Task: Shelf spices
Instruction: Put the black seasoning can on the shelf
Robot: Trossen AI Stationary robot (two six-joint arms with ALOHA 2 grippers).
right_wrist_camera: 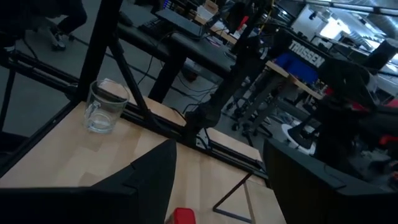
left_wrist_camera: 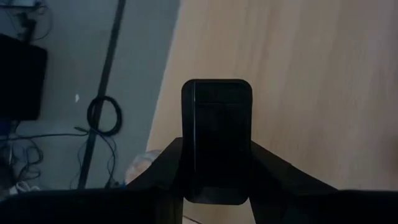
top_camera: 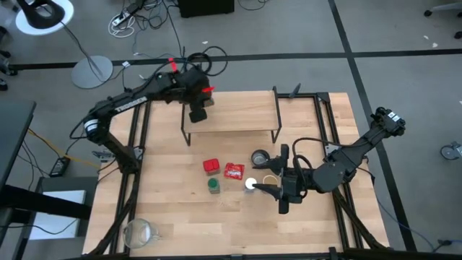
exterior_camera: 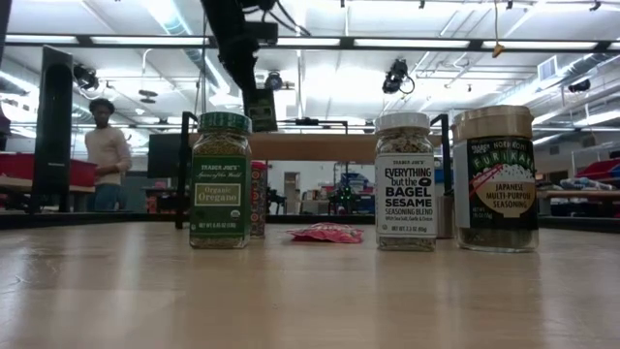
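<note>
My left gripper (top_camera: pixel 197 114) is shut on the dark square tin (left_wrist_camera: pixel 216 124), over the left end of the shelf (top_camera: pixel 238 115). In the low view the tin (exterior_camera: pixel 260 110) hangs just above the shelf's plank (exterior_camera: pixel 339 145). On the table in front of the shelf stand the red tin (top_camera: pixel 211 166), the green jar (top_camera: pixel 214 185), the white-capped jar (top_camera: pixel 250 183) and the tan-lidded jar (exterior_camera: pixel 494 179). My right gripper (top_camera: pixel 266 189) hovers open beside the white-capped jar, with nothing between its fingers (right_wrist_camera: pixel 149 180). My left gripper pinches the dark tin between its two fingers (left_wrist_camera: pixel 165 168), one on each of two opposite sides (left_wrist_camera: pixel 186 155). The fingers slant down from the table's left. The tin sticks out beyond the fingertips, lifted clear of the table.
A flat red packet (top_camera: pixel 233 171) lies between the red tin and a round metal cup (top_camera: pixel 258 157). A glass mug (top_camera: pixel 139 231) stands near the table's front left corner. Black frame rails run along both table sides. A person (exterior_camera: pixel 105 155) stands in the room behind.
</note>
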